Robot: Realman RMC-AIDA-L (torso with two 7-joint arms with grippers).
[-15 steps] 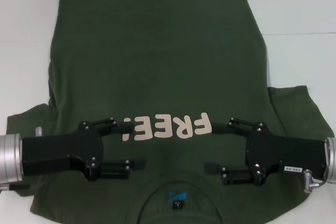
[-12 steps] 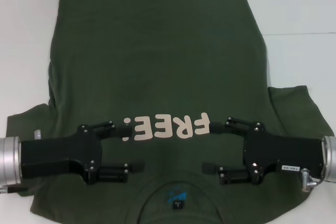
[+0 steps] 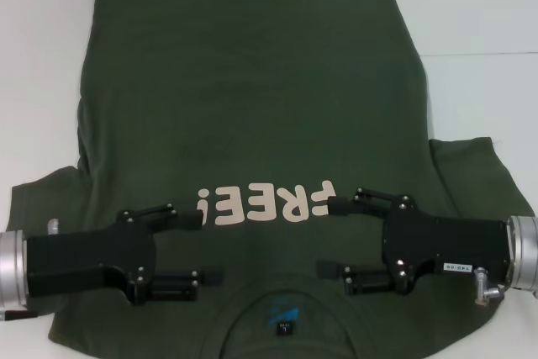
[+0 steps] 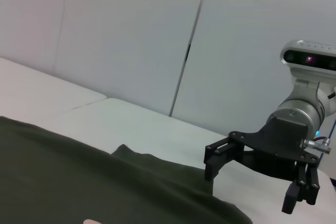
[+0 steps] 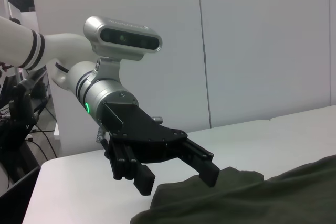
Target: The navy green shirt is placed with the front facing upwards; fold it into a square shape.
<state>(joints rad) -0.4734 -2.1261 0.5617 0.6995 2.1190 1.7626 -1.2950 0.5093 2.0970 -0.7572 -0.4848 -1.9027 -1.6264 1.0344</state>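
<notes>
The shirt (image 3: 252,98) lay flat, lettering up. From above, left gripper (image 3: 204,245) and right gripper (image 3: 328,237) spread wide over the chest; wrist views showed both clear above the cloth.

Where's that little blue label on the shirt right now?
In the head view, the neck label sits inside the navy green shirt collar, at the near edge, between the left gripper and right gripper.

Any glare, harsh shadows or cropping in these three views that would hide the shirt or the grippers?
Head view: even light, no glare; the navy green shirt is cropped below the collar; the left gripper and right gripper are both open and unobscured. Left wrist view: soft light; right gripper clearly visible. Right wrist view: ceiling lights at one corner; left gripper sharp.
</notes>
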